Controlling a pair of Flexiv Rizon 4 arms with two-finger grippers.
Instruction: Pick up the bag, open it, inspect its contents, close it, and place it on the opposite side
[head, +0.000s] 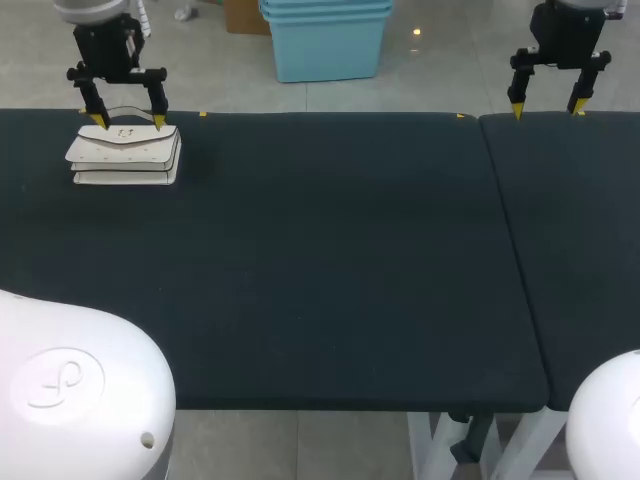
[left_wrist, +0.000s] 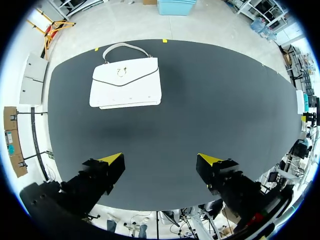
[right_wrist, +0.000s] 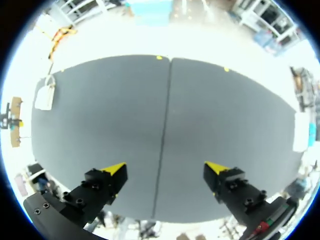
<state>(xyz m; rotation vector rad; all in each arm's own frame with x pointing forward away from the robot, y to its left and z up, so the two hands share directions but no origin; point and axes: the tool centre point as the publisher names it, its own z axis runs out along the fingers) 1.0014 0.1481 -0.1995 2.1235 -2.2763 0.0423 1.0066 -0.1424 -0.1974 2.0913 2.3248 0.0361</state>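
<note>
Bag (head: 125, 152) lies closed on the bench (head: 330, 250), left claw (head: 129, 121) hovering near it, wide and empty, right claw (head: 547, 108) likewise wide; every step seemingly still to do.

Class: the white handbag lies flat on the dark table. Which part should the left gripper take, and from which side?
Probably the handle, from above. The handbag lies flat, likely too wide for the left gripper, while its handle loops clear of the body toward the far edge of the table.
</note>
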